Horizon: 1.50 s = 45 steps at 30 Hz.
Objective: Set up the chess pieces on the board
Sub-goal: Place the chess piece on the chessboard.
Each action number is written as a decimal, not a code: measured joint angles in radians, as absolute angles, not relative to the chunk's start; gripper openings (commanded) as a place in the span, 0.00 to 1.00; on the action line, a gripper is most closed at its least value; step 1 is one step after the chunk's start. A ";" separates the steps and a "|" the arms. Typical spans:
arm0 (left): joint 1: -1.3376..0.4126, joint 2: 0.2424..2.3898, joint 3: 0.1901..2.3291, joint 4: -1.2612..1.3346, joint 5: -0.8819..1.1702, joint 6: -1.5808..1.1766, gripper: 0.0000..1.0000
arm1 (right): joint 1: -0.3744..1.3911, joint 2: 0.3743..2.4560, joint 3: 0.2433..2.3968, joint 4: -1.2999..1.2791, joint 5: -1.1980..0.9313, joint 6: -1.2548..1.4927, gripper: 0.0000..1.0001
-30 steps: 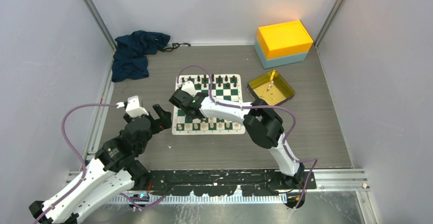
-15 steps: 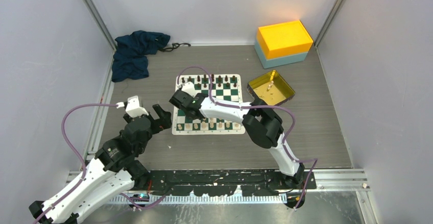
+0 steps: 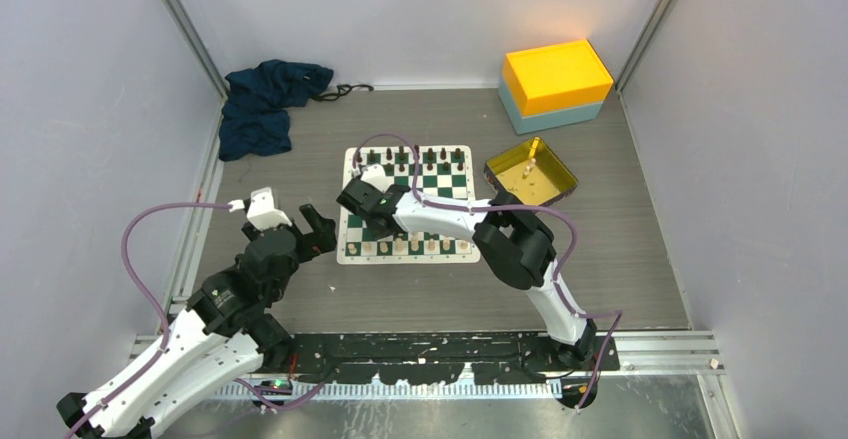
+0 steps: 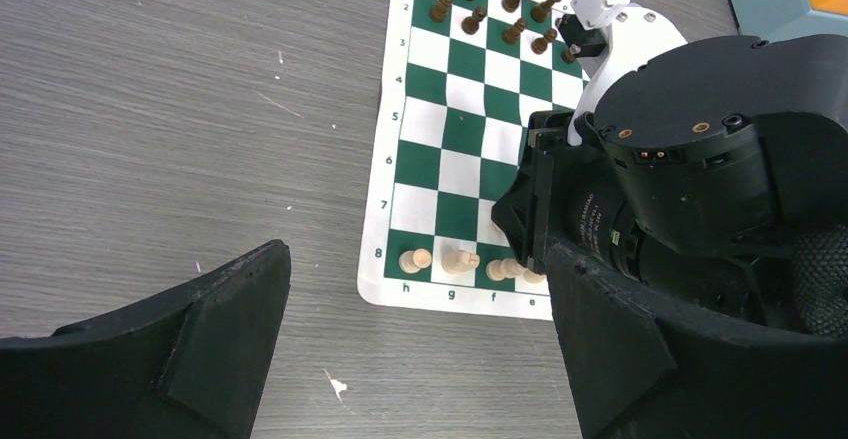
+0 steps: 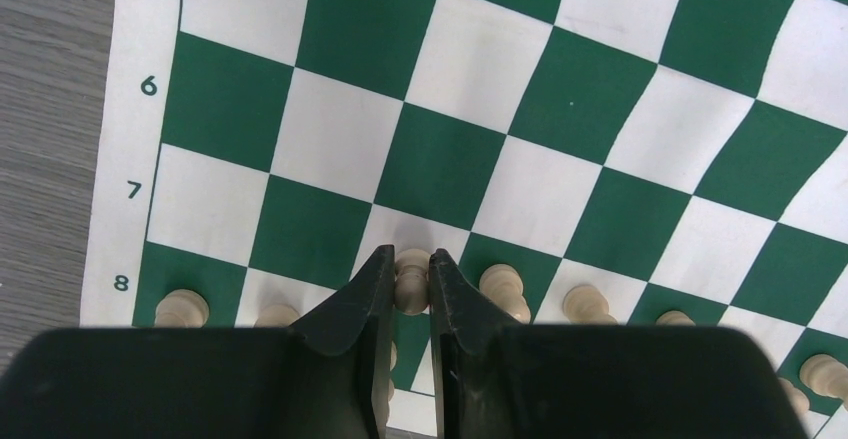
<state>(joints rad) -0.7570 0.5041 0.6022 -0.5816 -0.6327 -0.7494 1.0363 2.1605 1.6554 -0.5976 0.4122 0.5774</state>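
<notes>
The board point(image 3: 440, 184) lies mid-table, green and white squares with a white border. My right gripper point(image 5: 411, 252) is shut on a cream chess piece point(image 5: 411, 281), held over the squares next to the near row at the board's left side point(image 3: 352, 201). Other cream chess pieces point(image 5: 500, 284) stand in the near row point(image 3: 400, 246), also seen from the left wrist point(image 4: 458, 259). My left gripper point(image 4: 415, 279) is open and holds nothing, hovering over the table point(image 3: 300, 224) off the board's near left corner.
Black pieces point(image 3: 420, 156) fill the far rows. A gold tray point(image 3: 555, 187) right of the board holds a few cream pieces point(image 3: 527, 167). A yellow box point(image 3: 556, 77) sits at the back right, and a dark blue cloth point(image 3: 265, 104) at the back left.
My right gripper, still holding the cream piece, has moved slightly down. The left arm has not moved.
</notes>
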 measured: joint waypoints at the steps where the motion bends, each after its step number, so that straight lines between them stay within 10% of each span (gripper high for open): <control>1: -0.757 0.506 0.602 -0.582 -0.633 -0.749 0.99 | 1.036 2.160 1.655 -0.595 0.411 0.578 0.06; 18: -0.757 0.513 0.602 -0.582 -0.633 -0.749 0.99 | 1.032 2.160 1.651 -0.583 0.398 0.578 0.29; 45: -0.757 0.509 0.611 -0.597 -0.637 -0.748 0.98 | 1.025 2.105 1.651 -0.604 0.414 0.568 0.33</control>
